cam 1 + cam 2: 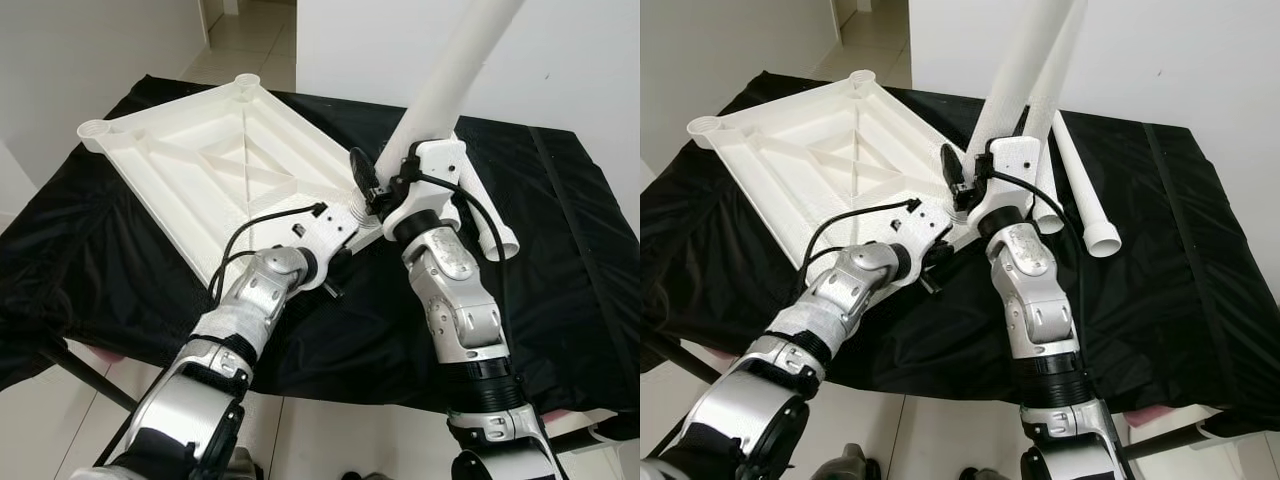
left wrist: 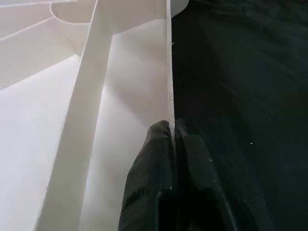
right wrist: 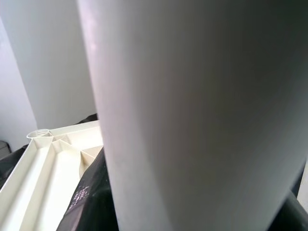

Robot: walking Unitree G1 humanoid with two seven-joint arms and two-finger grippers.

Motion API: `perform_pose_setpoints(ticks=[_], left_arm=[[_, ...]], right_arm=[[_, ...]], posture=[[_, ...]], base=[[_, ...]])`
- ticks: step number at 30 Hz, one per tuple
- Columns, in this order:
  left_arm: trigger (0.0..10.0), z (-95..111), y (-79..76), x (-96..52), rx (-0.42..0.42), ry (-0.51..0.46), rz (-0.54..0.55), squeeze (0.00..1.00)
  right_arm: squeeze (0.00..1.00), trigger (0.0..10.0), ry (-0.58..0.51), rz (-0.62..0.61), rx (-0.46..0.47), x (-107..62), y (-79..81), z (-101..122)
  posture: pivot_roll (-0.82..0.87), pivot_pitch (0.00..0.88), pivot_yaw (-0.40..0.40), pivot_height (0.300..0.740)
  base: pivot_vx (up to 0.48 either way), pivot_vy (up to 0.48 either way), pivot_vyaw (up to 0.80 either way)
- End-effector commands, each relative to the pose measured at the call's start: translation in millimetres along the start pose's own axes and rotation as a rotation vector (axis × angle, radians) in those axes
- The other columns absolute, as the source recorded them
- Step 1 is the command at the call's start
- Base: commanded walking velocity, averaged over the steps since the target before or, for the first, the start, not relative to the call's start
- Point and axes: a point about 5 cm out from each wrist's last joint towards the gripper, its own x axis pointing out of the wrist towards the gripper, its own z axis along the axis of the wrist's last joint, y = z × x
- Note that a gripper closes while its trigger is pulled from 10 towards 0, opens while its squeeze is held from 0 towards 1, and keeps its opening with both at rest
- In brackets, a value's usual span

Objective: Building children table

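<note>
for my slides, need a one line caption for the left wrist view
Left claw pinching the white tabletop's rim above the black cloth.

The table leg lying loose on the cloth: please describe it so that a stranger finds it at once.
On the black cloth, look right of the upside-down white tabletop. The loose leg is a white tapered tube lying flat; unlike the leg held upright by the right gripper, nothing touches it.

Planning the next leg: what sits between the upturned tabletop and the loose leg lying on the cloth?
Another upright leg, not held by either gripper, stands there over black cloth; the right eye view shows it.
</note>
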Motion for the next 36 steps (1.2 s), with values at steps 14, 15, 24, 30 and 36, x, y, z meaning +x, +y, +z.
perform_pose_setpoints(ticks=[14, 15, 24, 30, 36], left_arm=[[10.0, 20.5, 40.6, -35.7, -0.026, -0.272, 0.326, 0.00], [10.0, 20.5, 40.6, -35.7, -0.026, -0.272, 0.326, 0.00], [10.0, 6.9, 68.6, -83.2, 0.143, -0.303, 0.305, 0.00], [10.0, -8.9, 80.9, -101.4, 0.177, -0.235, 0.262, 0.00], [10.0, -41.7, 97.8, -125.8, 0.291, -0.035, 0.279, 0.00]], right_arm=[[0.00, 10.0, -0.001, -0.008, 0.004, -4.8, -0.5, -0.5], [0.00, 10.0, -0.001, -0.008, 0.004, -4.8, -0.5, -0.5], [0.00, 10.0, 0.019, -0.025, -0.018, -11.1, -9.9, -3.8], [0.00, 10.0, 0.025, -0.030, -0.027, -13.0, -12.3, -4.7], [0.00, 10.0, 0.023, -0.035, -0.030, -13.8, -13.8, -3.9]], posture=[[0.10, 0.061, -0.032, 0.740], [0.10, 0.061, -0.032, 0.740], [0.11, 0.065, -0.033, 0.740], [0.11, 0.060, -0.033, 0.740], [0.11, 0.060, -0.034, 0.740]], base=[[0.000, 0.000, 0.00], [0.000, 0.000, 0.00], [0.000, 0.000, 0.00], [0.000, 0.000, 0.00], [0.000, 0.000, 0.00]])
